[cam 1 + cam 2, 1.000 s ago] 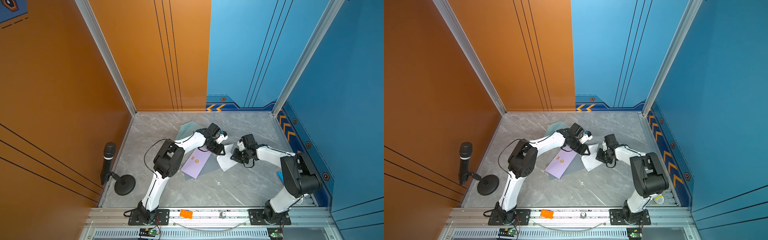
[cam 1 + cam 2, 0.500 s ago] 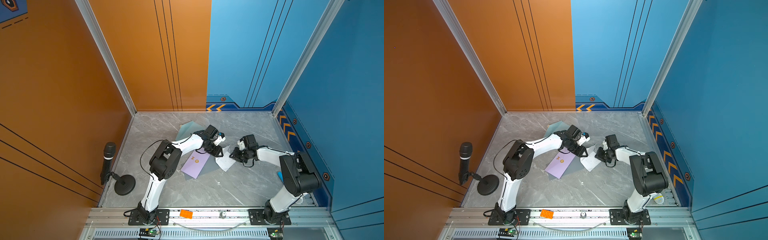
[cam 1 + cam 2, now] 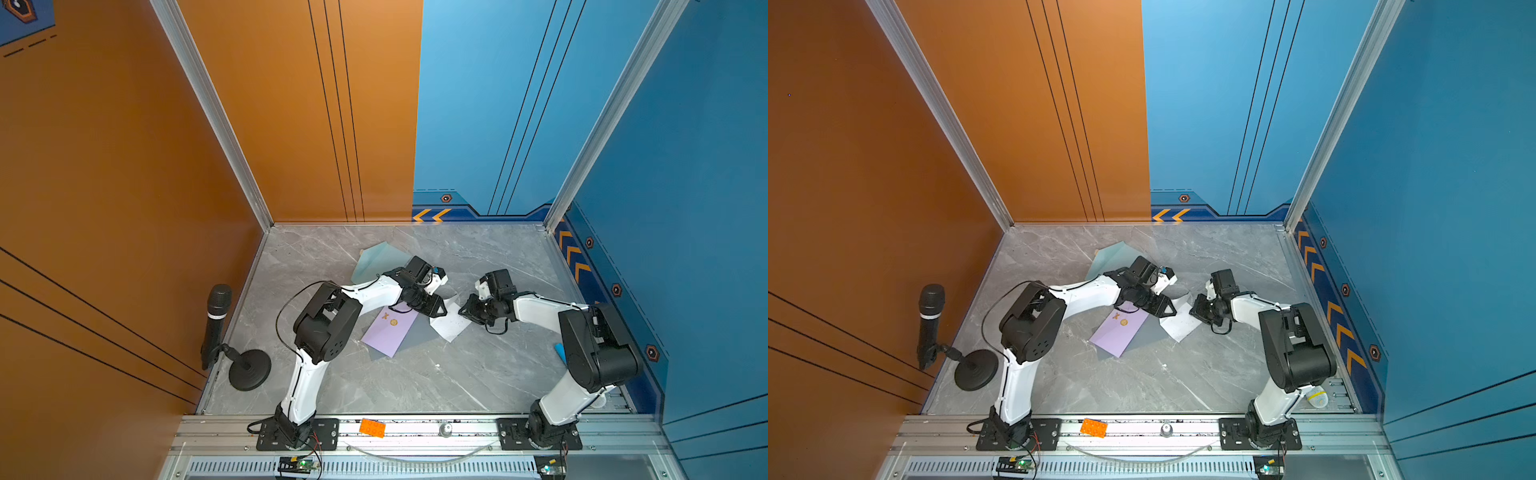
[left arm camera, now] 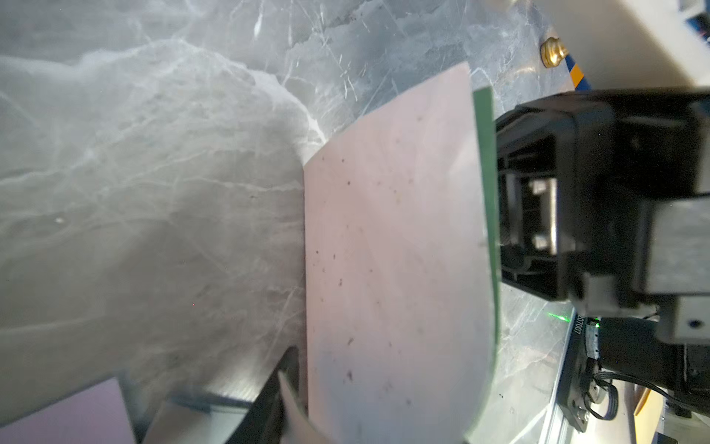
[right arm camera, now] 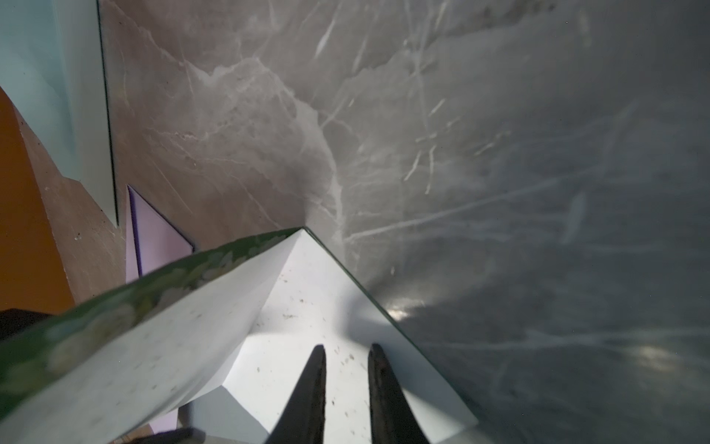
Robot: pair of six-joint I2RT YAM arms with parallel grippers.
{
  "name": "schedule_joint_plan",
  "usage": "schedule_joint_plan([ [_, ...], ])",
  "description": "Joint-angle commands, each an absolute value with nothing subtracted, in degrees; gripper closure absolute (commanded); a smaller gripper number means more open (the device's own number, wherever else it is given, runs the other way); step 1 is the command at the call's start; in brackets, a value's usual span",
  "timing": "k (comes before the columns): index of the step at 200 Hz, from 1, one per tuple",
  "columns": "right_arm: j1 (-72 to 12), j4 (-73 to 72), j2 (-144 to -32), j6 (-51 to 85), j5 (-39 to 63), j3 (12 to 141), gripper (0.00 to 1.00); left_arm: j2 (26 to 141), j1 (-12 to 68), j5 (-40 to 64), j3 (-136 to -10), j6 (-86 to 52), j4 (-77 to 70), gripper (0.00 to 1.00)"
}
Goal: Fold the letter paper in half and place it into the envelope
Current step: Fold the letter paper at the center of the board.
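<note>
Letter paper (image 3: 451, 326) lies under the right gripper (image 5: 346, 349), tips narrowly parted; left gripper (image 3: 438, 309) opening unclear.

You find no readable words here. The envelope (image 3: 388, 332) carries an orange X (image 3: 385, 316) near its 12 o'clock edge, with a round gold seal (image 3: 393, 322) just beside it. At 12 o'clock, the dark band (image 3: 461, 210) along the wall's foot shows two orange chevrons (image 3: 432, 215) pointing toward 9 o'clock, and a hexagon badge (image 3: 446, 198) above them. At 3 o'clock, the side wall (image 3: 665, 208) bears a row of orange chevrons (image 3: 572, 254). In the left wrist view, white digits (image 4: 579, 326) run along a black part (image 4: 622, 346), too small to read surely.
</note>
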State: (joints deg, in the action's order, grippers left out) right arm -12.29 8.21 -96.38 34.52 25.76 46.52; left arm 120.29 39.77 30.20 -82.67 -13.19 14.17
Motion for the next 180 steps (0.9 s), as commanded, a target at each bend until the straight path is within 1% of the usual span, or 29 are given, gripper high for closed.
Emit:
schedule_joint_plan([
  [1, -11.98, 14.21, -100.11, 34.82, 21.18, 43.20, 0.76, 117.19, 39.39, 31.79, -80.91, -14.39, 10.40, 0.59],
  [31, -11.70, 14.20, -100.09, 34.76, 21.26, 43.12, 0.76, 115.81, 39.20, 32.96, -78.49, -15.26, 5.37, 0.54],
  [59, -11.69, 14.09, -99.93, 34.91, 21.20, 42.95, 0.74, 114.99, 39.11, 32.37, -77.45, -15.30, 4.55, 0.52],
  [109, -11.62, 14.13, -99.84, 34.98, 21.22, 42.87, 0.74, 112.82, 38.94, 29.59, -75.14, -15.05, 4.57, 0.53],
  [130, -11.61, 14.12, -99.87, 34.98, 21.27, 42.93, 0.74, 112.02, 38.80, 29.00, -74.08, -15.03, 4.70, 0.59],
  [151, -11.65, 14.08, -99.76, 34.97, 21.27, 42.84, 0.74, 111.37, 38.80, 28.83, -73.02, -15.10, 4.58, 0.69],
  [180, -11.60, 14.09, -99.64, 35.07, 21.14, 42.72, 0.74, 109.97, 38.85, 28.02, -71.21, -15.21, 4.33, 0.73],
])
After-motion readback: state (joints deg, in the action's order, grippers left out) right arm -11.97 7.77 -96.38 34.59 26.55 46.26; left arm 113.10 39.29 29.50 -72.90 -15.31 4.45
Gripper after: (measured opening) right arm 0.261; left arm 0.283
